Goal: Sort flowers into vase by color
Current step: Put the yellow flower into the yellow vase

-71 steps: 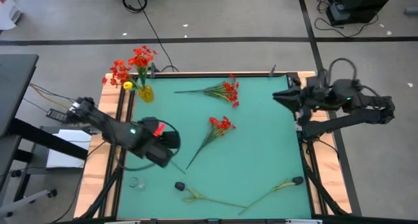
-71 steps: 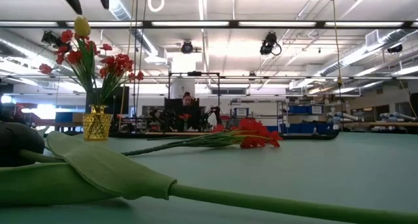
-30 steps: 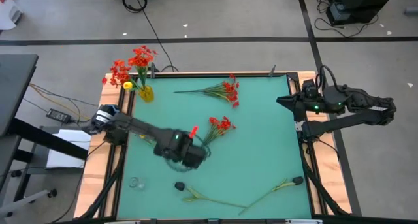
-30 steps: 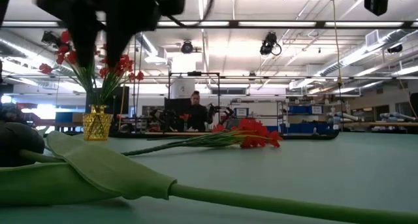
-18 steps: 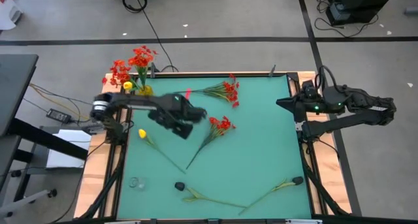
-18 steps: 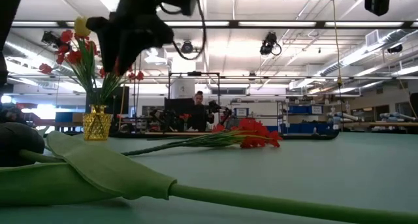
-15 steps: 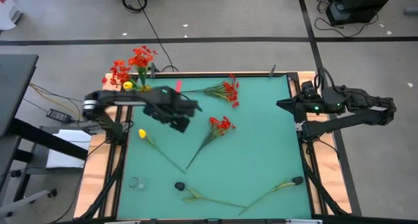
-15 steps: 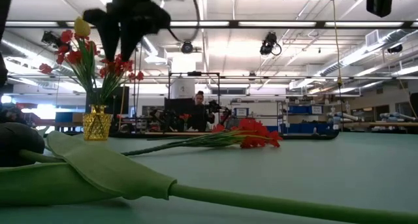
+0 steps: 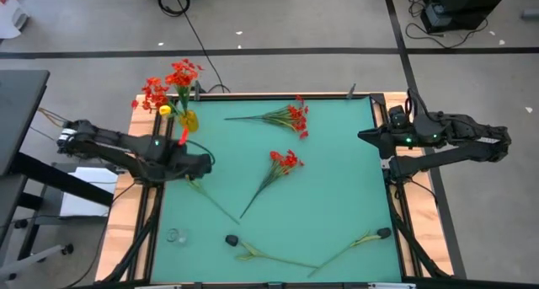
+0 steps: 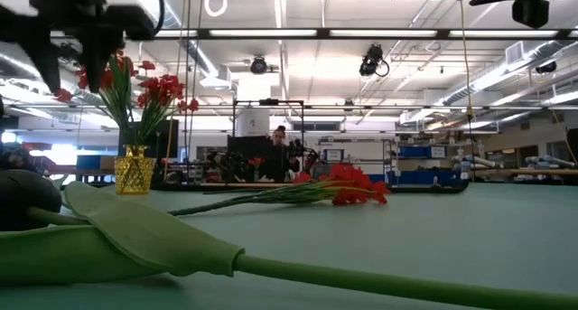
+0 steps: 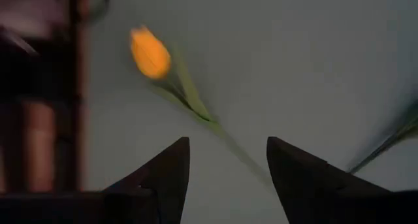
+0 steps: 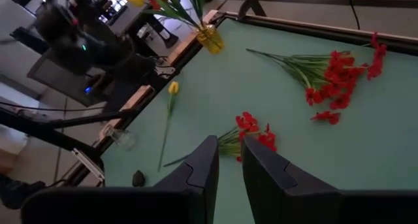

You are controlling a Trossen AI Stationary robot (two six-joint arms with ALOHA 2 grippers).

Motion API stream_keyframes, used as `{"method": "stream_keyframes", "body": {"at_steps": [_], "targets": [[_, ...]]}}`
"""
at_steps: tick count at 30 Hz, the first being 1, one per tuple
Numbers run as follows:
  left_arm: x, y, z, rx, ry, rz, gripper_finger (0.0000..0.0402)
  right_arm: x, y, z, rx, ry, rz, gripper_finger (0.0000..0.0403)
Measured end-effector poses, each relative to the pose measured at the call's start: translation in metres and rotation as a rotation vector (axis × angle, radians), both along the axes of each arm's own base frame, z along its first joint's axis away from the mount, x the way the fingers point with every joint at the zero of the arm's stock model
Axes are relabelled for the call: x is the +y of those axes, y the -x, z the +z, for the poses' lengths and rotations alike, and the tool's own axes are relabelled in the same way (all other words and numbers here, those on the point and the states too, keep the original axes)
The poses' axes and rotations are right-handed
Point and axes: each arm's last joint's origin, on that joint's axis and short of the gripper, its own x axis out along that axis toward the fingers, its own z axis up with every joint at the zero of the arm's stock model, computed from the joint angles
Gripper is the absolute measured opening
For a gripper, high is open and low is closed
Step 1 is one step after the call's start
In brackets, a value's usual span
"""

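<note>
Across the green worktop most of the surface lies bare, with wide free room in the middle and toward the right edge. Over the left edge, the left arm reaches inward; the left gripper hangs above a yellow tulip that lies flat just inside that edge, its stem running toward the middle. Its fingers stand well apart with nothing between them. Beyond the right edge, the right arm waits off the mat; the right gripper points in over that edge, its fingers nearly together, a narrow gap left, holding nothing.

At the far edge lies one red spray, stem pointing left. Another red spray lies near the middle, its stem slanting toward the near edge. Along the near edge lie two green stems, their heads not clear to tell.

On the far left corner the small yellow vase stands upright right at the worktop's border, holding red blossoms and one yellow tulip head.
</note>
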Motion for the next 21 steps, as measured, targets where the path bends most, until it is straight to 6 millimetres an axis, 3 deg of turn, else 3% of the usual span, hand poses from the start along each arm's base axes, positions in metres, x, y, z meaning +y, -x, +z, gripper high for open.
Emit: {"method": "stream_keyframes", "body": {"at_steps": [5, 9, 21], "targets": [[-0.016, -0.006, -0.044, -0.069, 0.063, 0.177, 0.0208, -0.002, 0.0, 0.0, 0.0, 0.032, -0.046, 0.0077], [-0.022, -0.014, -0.072, -0.097, 0.098, 0.182, 0.0208, -0.002, 0.001, 0.0, -0.002, 0.042, -0.066, 0.0077], [-0.023, -0.018, -0.108, 0.004, 0.132, 0.204, 0.0208, -0.001, 0.0, 0.0, -0.009, -0.01, -0.051, 0.0077]]}}
